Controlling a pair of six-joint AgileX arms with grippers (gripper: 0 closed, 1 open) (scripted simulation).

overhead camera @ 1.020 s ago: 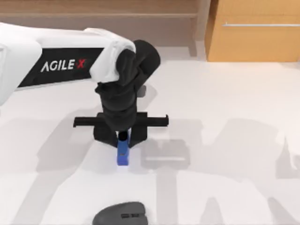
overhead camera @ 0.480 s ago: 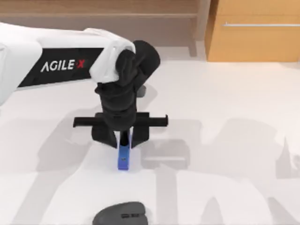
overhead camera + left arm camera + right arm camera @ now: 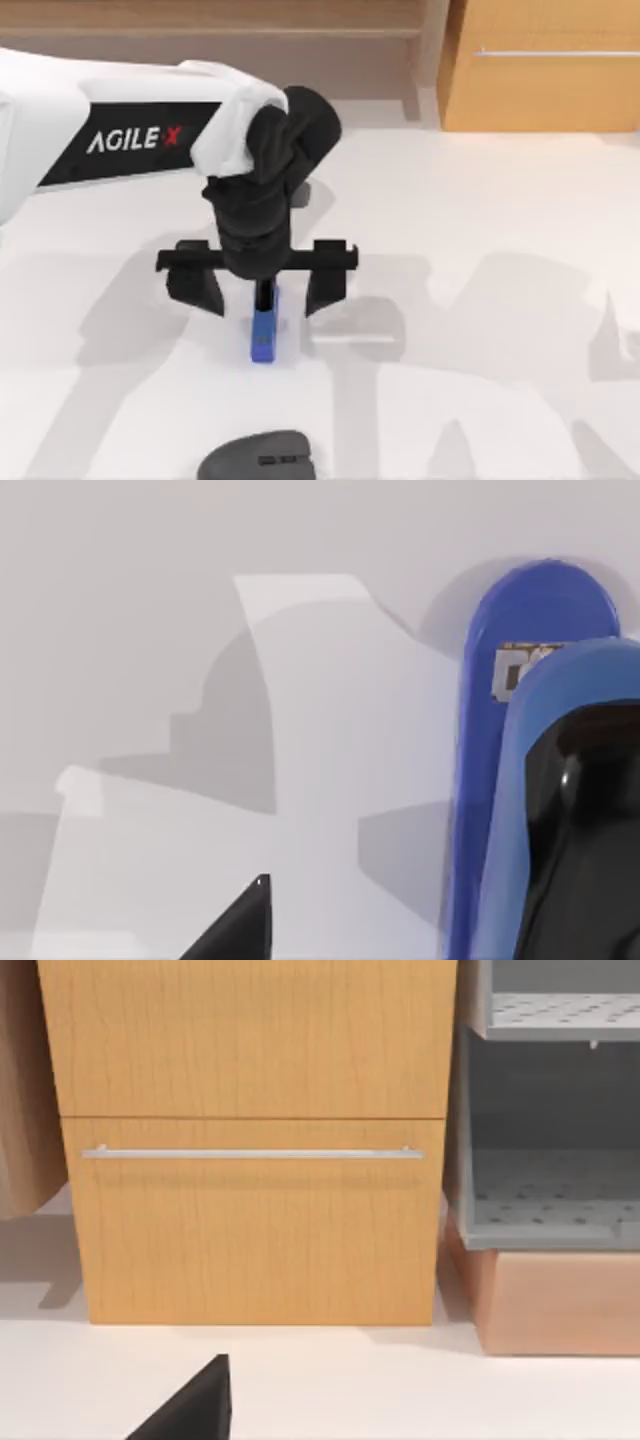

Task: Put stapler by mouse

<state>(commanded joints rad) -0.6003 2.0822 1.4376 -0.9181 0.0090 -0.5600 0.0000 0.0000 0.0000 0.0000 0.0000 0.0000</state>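
Note:
The blue stapler [image 3: 263, 336] lies on the white table, its long axis pointing toward the front edge. My left gripper [image 3: 262, 288] hangs right above its far end, open wide, with one finger on each side and neither touching it. The dark grey mouse [image 3: 258, 461] sits at the table's front edge, a short way in front of the stapler and apart from it. In the left wrist view the stapler [image 3: 497, 780] is close up on the table, with one black fingertip [image 3: 240, 930] well off to its side.
A wooden cabinet [image 3: 545, 70] with a metal drawer handle stands at the back right, and a wooden shelf edge [image 3: 200, 30] runs along the back. My right arm is parked off the table, facing the cabinet [image 3: 250, 1210] and a grey shelf unit [image 3: 550, 1160].
The left gripper's fingers have spread wide apart and let go of the stapler. The stapler moved slightly toward the mouse and now rests on the table.

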